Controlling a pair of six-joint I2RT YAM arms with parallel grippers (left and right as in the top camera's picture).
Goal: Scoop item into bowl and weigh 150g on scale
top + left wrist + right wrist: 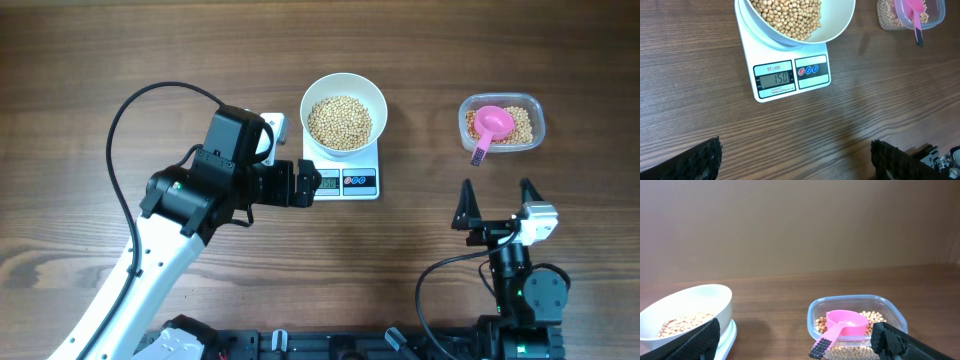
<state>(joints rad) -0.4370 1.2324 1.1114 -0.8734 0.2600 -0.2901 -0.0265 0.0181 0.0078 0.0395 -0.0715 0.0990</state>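
Note:
The white bowl (310, 95) holds a heap of tan beans (339, 121) and stands on the white scale (360, 182). In the left wrist view the scale (752, 55) shows 150 on its display, with the bowl (840, 25) above it. My left gripper (312, 183) hovers over the scale's front edge, open and holding nothing (795, 145). Near the front right, my right gripper (496, 190) is open and empty, pointing toward the container. Its wrist view (795, 326) has the bowl (695, 300) at the left.
A clear plastic container (535, 112) at the back right holds more beans and a pink scoop (494, 121) with a dark handle end. The right wrist view shows the container (815, 307) and scoop (846, 321) just ahead. Black cables loop beside both arms.

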